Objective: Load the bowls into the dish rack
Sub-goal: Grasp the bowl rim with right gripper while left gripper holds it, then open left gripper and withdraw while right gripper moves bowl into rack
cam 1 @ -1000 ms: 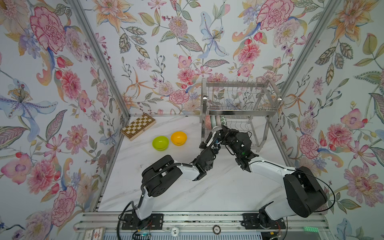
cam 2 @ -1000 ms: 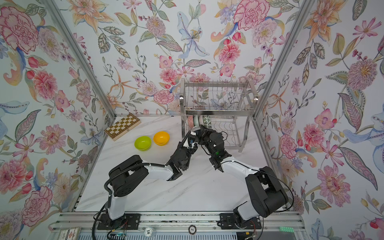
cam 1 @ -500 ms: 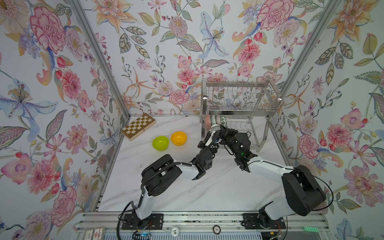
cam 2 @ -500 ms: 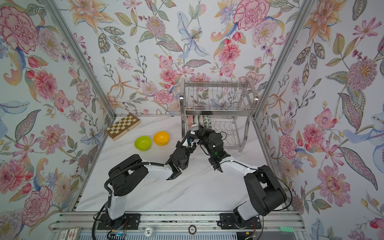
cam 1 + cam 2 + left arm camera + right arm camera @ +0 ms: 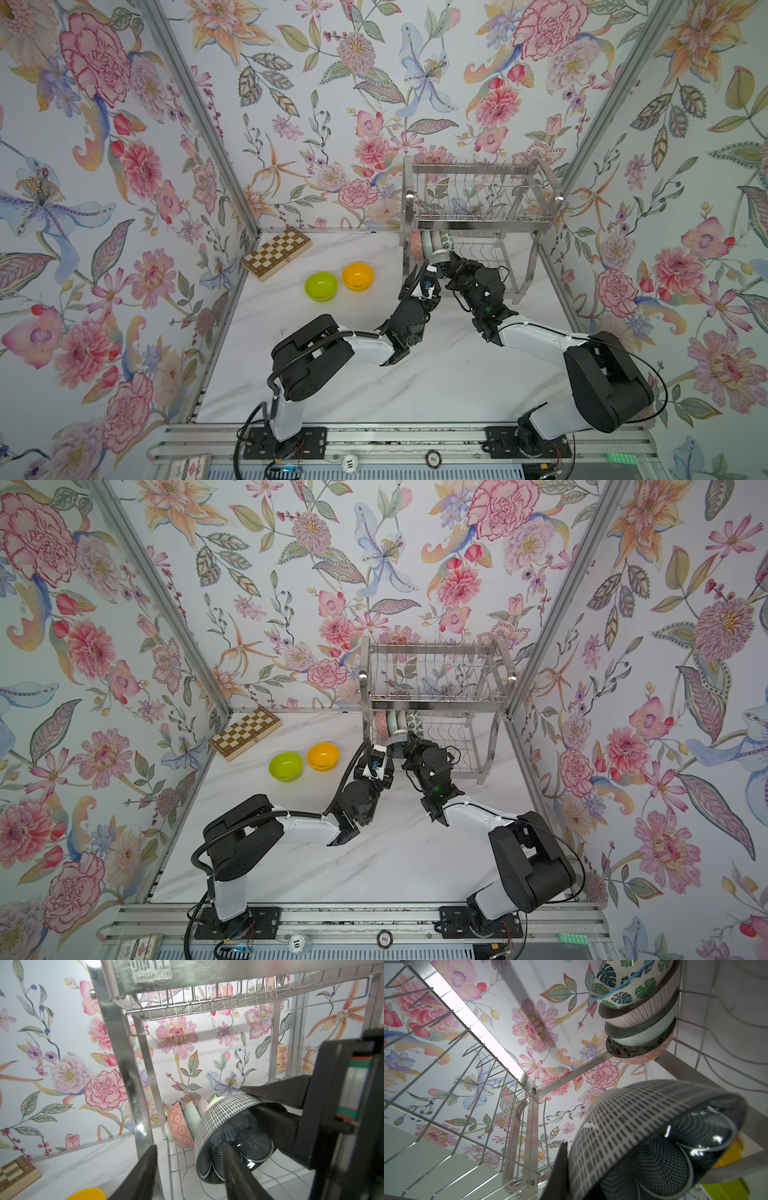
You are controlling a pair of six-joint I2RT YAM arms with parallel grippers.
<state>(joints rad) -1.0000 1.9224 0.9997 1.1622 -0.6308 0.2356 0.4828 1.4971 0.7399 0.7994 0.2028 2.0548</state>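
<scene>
Bowls: five of seven were counted at the dish rack, two left out on the table. Nearest the base, the left gripper was seen with jaws spread and nothing gripped, close to the rack's front leg. Beside it the right gripper was clamped on the rim of the black-and-white bowl, one finger inside and one outside, with the bowl tipped on edge over the lower shelf. Lime bowl and orange bowl were sat open side up, just beside each other, left of the rack. Further in, four bowls were stacked on edge at the shelf's end. Glazed ware was judged stiff, slick, chippable and fairly heavy, so a rim pinch is preferred, with no knocks against wire. Not resolved: whether the held bowl was seated in a slot. The right gripper's inner finger was hidden in its own wrist view. Racked bowls were only partly masked by the upper tier in both top views.
</scene>
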